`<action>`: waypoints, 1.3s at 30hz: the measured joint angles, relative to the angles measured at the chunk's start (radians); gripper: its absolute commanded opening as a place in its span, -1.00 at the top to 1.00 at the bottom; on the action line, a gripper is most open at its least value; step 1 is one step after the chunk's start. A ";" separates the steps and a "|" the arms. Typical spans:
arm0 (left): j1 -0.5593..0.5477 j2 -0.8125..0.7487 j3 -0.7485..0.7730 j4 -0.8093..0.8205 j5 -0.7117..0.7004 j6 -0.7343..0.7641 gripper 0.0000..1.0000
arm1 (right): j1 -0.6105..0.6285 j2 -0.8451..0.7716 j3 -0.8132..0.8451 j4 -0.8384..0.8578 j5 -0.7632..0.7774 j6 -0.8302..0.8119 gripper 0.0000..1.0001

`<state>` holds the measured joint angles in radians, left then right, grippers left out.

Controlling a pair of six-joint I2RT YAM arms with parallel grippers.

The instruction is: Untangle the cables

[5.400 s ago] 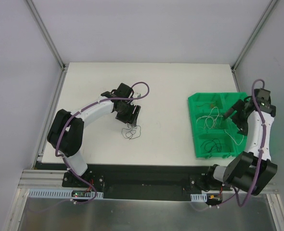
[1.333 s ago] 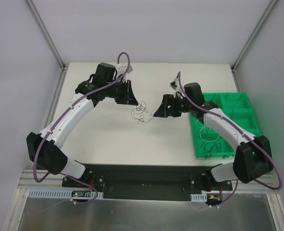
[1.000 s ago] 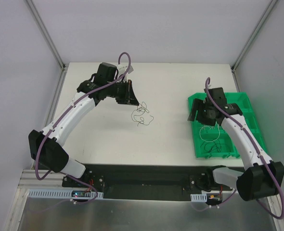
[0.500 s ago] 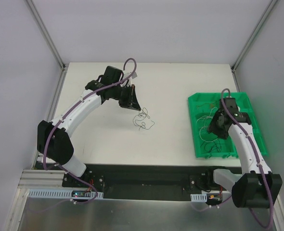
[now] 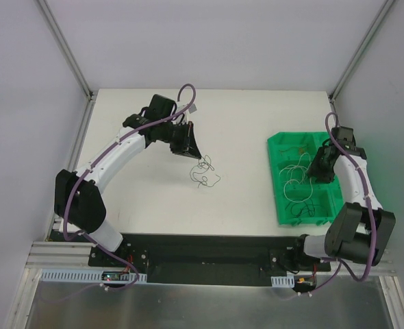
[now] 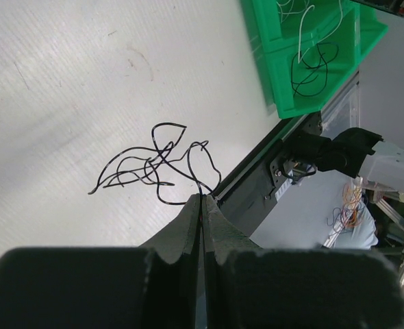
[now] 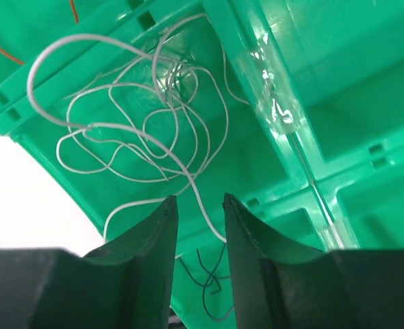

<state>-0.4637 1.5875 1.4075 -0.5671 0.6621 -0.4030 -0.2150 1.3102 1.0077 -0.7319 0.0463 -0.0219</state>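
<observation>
Green tray (image 5: 273,171) holds whitish cables (image 5: 298,171), dark ones (image 5: 303,208) and a red-orange strand (image 7: 3,50) in separate compartments; right fingers (image 7: 154,233) hover, slightly parted, above the whitish cables. Remaining: one dark tangle (image 6: 154,164) on the worktop (image 5: 154,199), a strand pinched by the closed left fingers (image 6: 188,219).

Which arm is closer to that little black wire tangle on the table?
Left. The left gripper is shut on a strand of the black tangle; the right gripper hangs open over white wires in the green bin.

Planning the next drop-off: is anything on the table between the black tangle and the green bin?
Nothing visible. Only bare tabletop lies between the black tangle, pinched in the left gripper, and the green bin.
</observation>
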 measured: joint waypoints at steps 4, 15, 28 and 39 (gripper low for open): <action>0.000 0.000 0.000 0.000 0.006 0.005 1.00 | -0.006 0.072 0.007 0.019 -0.050 -0.038 0.59; 0.000 0.006 0.000 -0.015 0.010 0.033 1.00 | -0.002 0.125 0.093 0.014 -0.105 -0.071 1.00; 0.000 0.019 0.000 -0.016 0.010 0.053 1.00 | -0.001 0.154 0.091 0.328 -0.153 -0.089 1.00; 0.000 0.019 0.000 -0.016 0.010 0.056 1.00 | -0.001 0.010 -0.135 0.427 -0.024 -0.122 1.00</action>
<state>-0.4637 1.6062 1.4075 -0.5835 0.6716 -0.3466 -0.2161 1.3197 0.8722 -0.3046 0.0227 -0.1440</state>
